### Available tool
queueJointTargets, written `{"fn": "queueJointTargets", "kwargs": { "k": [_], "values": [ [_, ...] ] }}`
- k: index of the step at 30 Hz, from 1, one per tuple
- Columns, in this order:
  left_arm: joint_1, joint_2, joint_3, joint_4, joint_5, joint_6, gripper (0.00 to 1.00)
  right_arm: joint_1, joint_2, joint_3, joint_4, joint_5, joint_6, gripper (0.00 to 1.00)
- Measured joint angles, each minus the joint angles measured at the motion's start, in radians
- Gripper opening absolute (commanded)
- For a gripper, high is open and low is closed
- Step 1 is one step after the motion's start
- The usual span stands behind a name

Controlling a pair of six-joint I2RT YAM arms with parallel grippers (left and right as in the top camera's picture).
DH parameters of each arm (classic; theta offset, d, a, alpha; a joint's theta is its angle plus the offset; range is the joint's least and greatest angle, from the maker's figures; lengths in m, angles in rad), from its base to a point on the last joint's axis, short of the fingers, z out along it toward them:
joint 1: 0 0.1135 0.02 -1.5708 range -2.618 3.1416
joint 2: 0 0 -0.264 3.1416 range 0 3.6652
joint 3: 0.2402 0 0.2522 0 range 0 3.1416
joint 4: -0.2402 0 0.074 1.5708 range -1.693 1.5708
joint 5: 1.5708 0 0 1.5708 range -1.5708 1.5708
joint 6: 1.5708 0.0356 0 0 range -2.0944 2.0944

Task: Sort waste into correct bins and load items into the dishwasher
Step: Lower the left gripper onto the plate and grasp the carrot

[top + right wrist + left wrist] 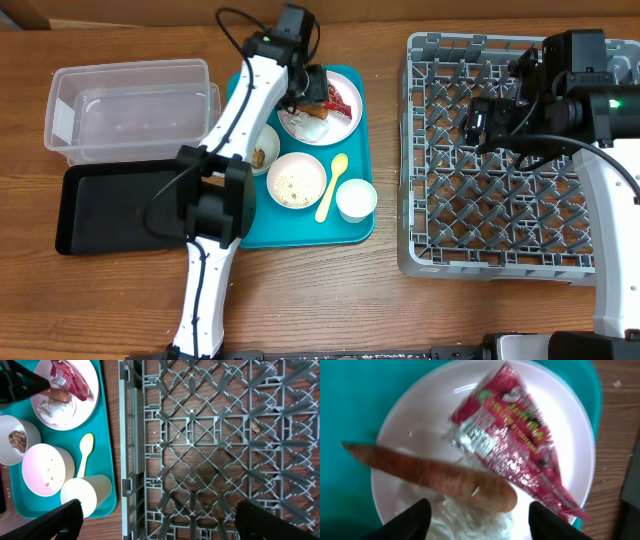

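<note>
You get bright, even light and soft shadows; your left wrist view blurs the red snack wrapper [512, 447].

A red snack wrapper [515, 445] printed in green, white and silver, a brown sausage [430, 477] and a pale pinkish-white plate [420, 425] are shown on a teal tray [350, 400], with a yellow spoon [332, 187] at the plate's six o'clock and a grey latticed dish rack [412, 160] at three o'clock.

left arm [240, 110] crosses teal tray [356, 122]; bare gap beside dish rack [412, 160].
</note>
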Motion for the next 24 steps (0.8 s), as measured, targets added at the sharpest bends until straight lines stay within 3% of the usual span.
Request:
{"fn": "queueJointTargets", "kwargs": {
  "k": [11, 24],
  "values": [
    [0.0, 0.002, 0.002, -0.011, -0.129, -0.162, 0.57, 0.0, 0.0, 0.0, -0.001, 0.0, 0.0, 1.0],
    [0.0, 0.077, 0.002, 0.039, -0.148, -0.2, 0.56, 0.0, 0.0, 0.0, -0.002, 0.0, 0.0, 1.0]
  ]
}}
